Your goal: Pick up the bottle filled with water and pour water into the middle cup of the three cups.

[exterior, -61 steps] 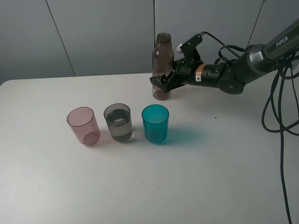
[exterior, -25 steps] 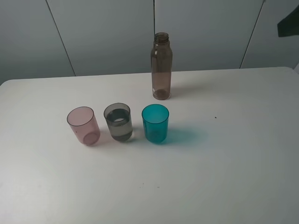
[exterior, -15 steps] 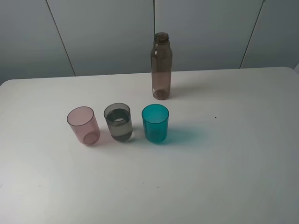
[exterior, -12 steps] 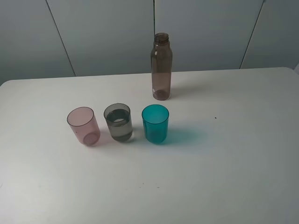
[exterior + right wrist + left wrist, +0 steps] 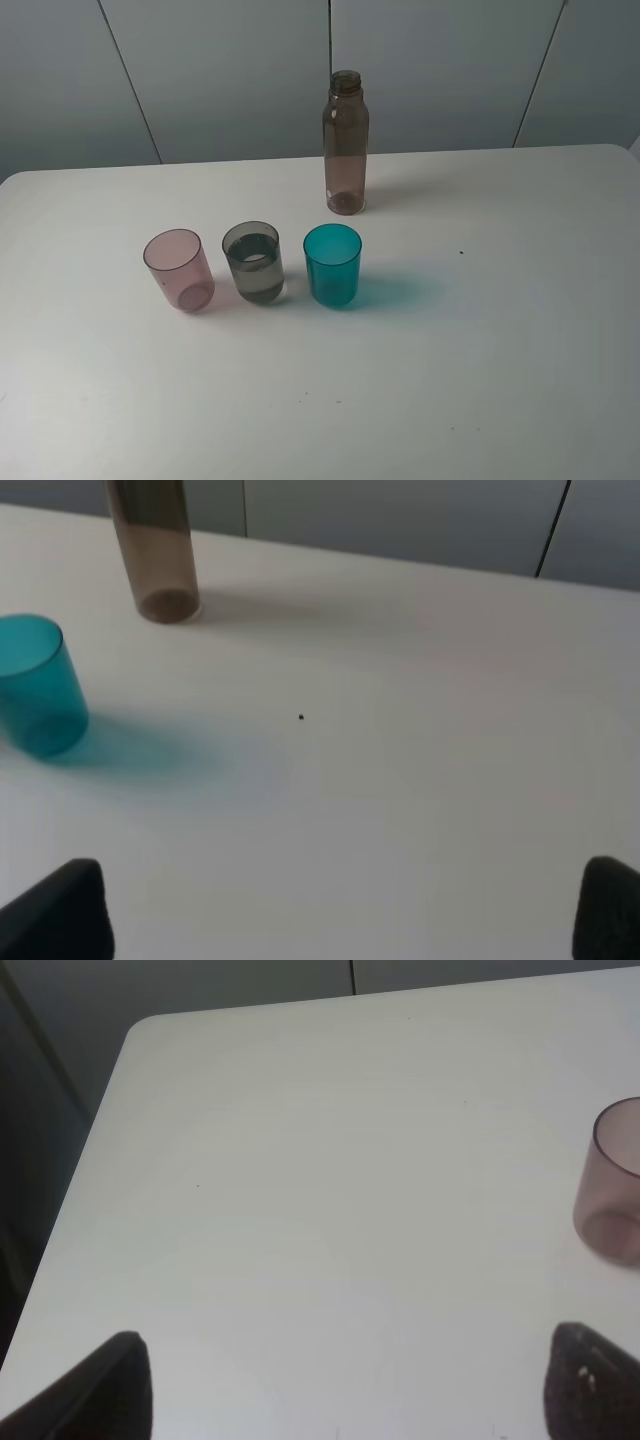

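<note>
On the white table point(image 5: 480, 380), seen from the high camera, the bottle point(image 5: 346, 140) stands upright and alone behind the three cups, free of any grip. The middle cup point(image 5: 253, 262) already holds water, between the pink cup point(image 5: 179, 269) and the teal cup point(image 5: 332, 264), which suggests the pour is done; neither arm appears. From the left wrist, the left gripper point(image 5: 350, 1385) hangs above bare table with its jaws spread wide, the pink cup off to one side. From the right wrist, the right gripper point(image 5: 345, 910) is likewise spread and empty, well back from the bottle and teal cup.
</note>
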Robot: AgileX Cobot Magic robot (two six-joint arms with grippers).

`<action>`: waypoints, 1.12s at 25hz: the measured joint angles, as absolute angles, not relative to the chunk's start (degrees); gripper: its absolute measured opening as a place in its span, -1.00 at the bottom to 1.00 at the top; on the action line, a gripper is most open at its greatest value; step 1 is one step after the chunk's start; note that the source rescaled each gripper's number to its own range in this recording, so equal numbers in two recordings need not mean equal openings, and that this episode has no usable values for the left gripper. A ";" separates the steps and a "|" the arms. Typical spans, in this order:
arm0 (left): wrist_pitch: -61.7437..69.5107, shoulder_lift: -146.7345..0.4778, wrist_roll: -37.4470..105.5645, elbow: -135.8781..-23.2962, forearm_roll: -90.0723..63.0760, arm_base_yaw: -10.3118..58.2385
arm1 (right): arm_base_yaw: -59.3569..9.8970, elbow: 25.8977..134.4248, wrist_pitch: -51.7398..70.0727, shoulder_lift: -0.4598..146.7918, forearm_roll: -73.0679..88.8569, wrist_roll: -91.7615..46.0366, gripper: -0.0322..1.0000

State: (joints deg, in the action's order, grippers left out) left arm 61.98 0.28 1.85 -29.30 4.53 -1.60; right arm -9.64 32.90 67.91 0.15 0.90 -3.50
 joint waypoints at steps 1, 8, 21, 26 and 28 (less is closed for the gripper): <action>61.98 0.28 1.85 -29.30 4.53 -1.60 | -9.64 31.92 68.02 0.07 0.90 -3.50 1.00; 61.98 0.28 1.85 -29.30 4.53 -1.60 | -9.64 29.31 63.56 0.02 0.59 0.38 1.00; 61.98 0.28 1.85 -29.30 4.53 -1.60 | -0.52 29.26 62.88 -0.06 0.59 0.75 1.00; 61.98 0.28 1.85 -29.30 4.53 -1.60 | -0.52 29.26 62.88 -0.06 0.59 0.75 1.00; 61.98 0.28 1.85 -29.30 4.53 -1.60 | -0.52 29.26 62.88 -0.06 0.59 0.75 1.00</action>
